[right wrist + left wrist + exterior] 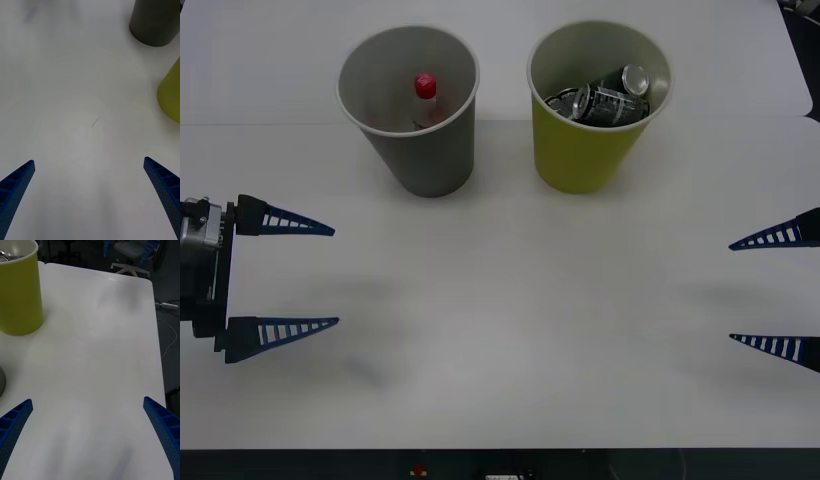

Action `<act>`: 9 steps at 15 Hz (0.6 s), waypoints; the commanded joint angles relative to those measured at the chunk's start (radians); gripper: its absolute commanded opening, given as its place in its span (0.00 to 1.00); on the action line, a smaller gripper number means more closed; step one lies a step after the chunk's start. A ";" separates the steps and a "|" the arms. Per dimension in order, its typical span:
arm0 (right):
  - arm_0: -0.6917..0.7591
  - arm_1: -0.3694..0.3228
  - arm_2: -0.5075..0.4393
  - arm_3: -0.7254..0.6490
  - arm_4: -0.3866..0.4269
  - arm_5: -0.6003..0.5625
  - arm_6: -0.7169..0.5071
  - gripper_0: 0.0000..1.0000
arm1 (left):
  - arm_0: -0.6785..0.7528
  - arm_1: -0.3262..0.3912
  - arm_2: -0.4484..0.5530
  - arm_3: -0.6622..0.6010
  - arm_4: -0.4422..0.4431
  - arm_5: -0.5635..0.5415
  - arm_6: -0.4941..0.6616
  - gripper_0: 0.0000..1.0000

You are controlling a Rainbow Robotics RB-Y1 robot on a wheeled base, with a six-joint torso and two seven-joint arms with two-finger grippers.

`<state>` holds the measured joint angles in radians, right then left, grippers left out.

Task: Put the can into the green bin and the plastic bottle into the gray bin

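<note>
Two bins on white bench (500, 350): gray bin (425, 150) holds plastic bottle (425, 97), light, slippery, best gripped mid-body; green bin (580, 150) holds cans (605, 100), rigid, light. Left claw (285, 275), right claw (775, 290): wide open, empty, near bench edges.

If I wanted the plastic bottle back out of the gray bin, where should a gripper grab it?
Probably by the neck just under the red cap, coming straight down through the gray bin's open mouth. The plastic bottle stands roughly upright inside, cap uppermost, and the bin wall blocks any sideways approach.
</note>
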<state>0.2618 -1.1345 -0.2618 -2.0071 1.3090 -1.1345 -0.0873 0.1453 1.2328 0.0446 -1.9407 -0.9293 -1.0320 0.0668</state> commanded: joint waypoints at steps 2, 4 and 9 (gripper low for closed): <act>0.000 0.000 0.000 0.000 0.000 0.000 0.000 1.00 | 0.040 -0.001 0.029 -0.012 -0.002 -0.003 -0.016 1.00; 0.000 0.000 0.000 0.000 0.000 0.000 0.000 1.00 | 0.040 -0.001 0.032 -0.015 -0.002 -0.003 -0.022 1.00; 0.000 0.000 0.000 0.000 0.000 0.000 0.000 1.00 | 0.040 -0.001 0.043 -0.014 -0.009 -0.003 -0.036 1.00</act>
<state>0.2618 -1.1345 -0.2618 -2.0071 1.3090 -1.1345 -0.0873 0.1857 1.2320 0.0853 -1.9547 -0.9370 -1.0351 0.0317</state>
